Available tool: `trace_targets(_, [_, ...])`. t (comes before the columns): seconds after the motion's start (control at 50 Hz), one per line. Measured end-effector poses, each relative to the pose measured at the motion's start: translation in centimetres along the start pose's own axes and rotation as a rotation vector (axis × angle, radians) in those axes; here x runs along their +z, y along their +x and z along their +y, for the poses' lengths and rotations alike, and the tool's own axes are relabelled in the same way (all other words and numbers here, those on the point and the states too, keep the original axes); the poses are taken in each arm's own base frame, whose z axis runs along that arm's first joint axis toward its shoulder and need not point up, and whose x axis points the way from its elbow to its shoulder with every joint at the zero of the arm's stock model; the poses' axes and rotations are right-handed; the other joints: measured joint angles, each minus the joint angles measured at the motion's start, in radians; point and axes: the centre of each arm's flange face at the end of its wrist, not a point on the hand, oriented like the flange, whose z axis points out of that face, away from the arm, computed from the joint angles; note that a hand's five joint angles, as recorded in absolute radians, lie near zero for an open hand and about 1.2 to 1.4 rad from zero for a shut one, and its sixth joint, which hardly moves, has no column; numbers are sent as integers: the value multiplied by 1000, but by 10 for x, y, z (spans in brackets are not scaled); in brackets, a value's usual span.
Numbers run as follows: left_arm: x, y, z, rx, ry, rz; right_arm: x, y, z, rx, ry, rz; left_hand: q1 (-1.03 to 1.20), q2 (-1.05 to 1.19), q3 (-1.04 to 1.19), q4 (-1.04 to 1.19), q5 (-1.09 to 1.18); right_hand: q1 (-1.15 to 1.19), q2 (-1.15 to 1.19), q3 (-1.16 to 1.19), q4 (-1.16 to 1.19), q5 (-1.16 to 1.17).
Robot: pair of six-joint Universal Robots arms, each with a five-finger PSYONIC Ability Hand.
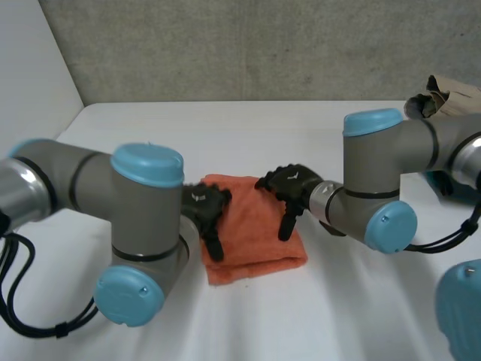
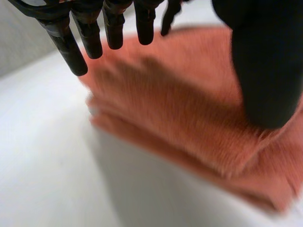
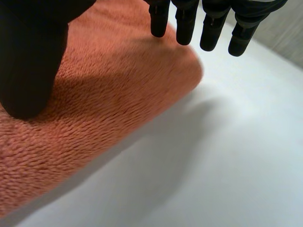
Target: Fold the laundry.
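While the folded orange towel (image 1: 252,229) lies in the middle of the frame on the white table (image 1: 248,128), I have my left hand (image 1: 204,207) at its left edge and my right hand (image 1: 289,186) at its right edge. Seen from my left wrist, my fingers (image 2: 90,35) hang straight and slightly apart above the towel's layered edge, gripping nothing. My thumb is over the towel, but I cannot tell whether it touches. My right fingers (image 3: 184,26) are straight too, side by side over the towel's rounded corner, pinching nothing. A crumpled brown object (image 1: 447,94) sits at the upper right of the frame.
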Motion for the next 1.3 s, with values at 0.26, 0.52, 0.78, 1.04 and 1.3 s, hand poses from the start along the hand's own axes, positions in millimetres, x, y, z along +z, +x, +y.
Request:
trace_targets(0.26, [-26,-28,-86,-10,331,23,-69,-14,-9,-56,195,110,0,0,0,-9,-5,0,0,0,0,0])
trace_targets(0.52, [-37,-18,-97,64,406,490,-83,-67,54,-89,254,61,0,0,0,-9,-5,0,0,0,0,0])
trace_targets(0.78, [-43,-14,-103,77,424,574,-50,-75,67,-124,308,65,0,0,0,-9,-5,0,0,0,0,0])
trace_targets(1.04, [-46,-8,-104,80,430,583,-32,-71,62,-169,358,83,0,0,0,-9,-5,178,192,182,188,132])
trace_targets(1.3, [-47,-9,-108,82,441,581,-20,-62,42,-170,431,107,0,0,0,-9,-5,762,926,911,973,845])
